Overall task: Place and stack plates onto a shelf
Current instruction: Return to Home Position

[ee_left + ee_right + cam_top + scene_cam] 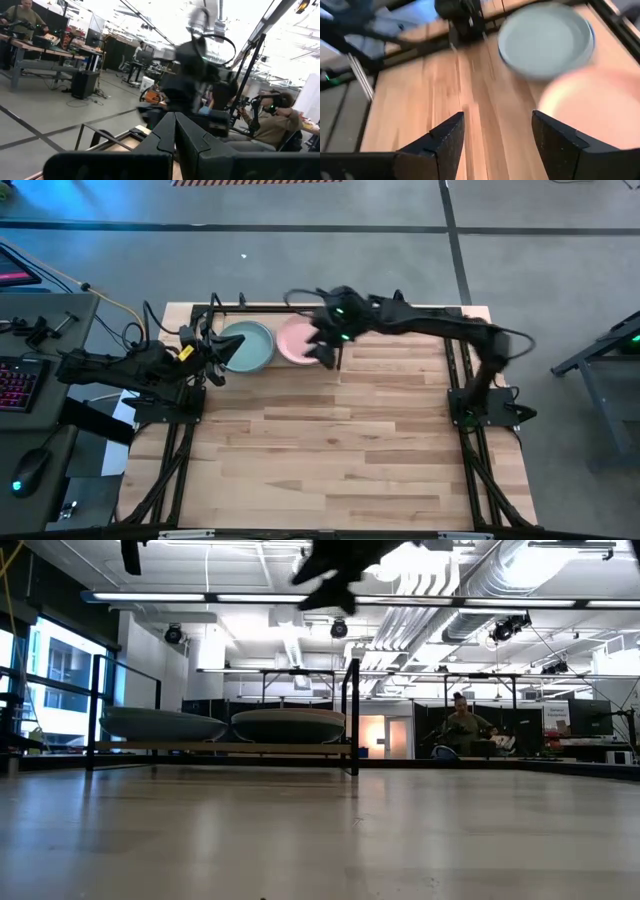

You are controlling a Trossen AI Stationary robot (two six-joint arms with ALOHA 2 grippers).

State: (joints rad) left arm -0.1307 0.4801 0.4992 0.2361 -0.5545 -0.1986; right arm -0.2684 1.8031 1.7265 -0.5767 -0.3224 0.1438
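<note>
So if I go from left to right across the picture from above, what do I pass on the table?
Left gripper → pale mint plate → pink plate → right gripper → right arm's base.

Bright ceiling strip lights [300, 598] above the shelf [225, 748] and a daylit window [50, 675] to its left light the room. Seen level, the mint plate [160, 724] and pink plate [290, 724] on the shelf read as dark shapes against that glare. The bench [320, 840] in front of the shelf carries a pale sheen and goes soft. From above, the light is even and shadows are faint. The right end effector [325, 348] over the shelf is smeared, and from its wrist both plates blur. The left wrist camera, beside the shelf, meets a washed-out white ceiling.
</note>
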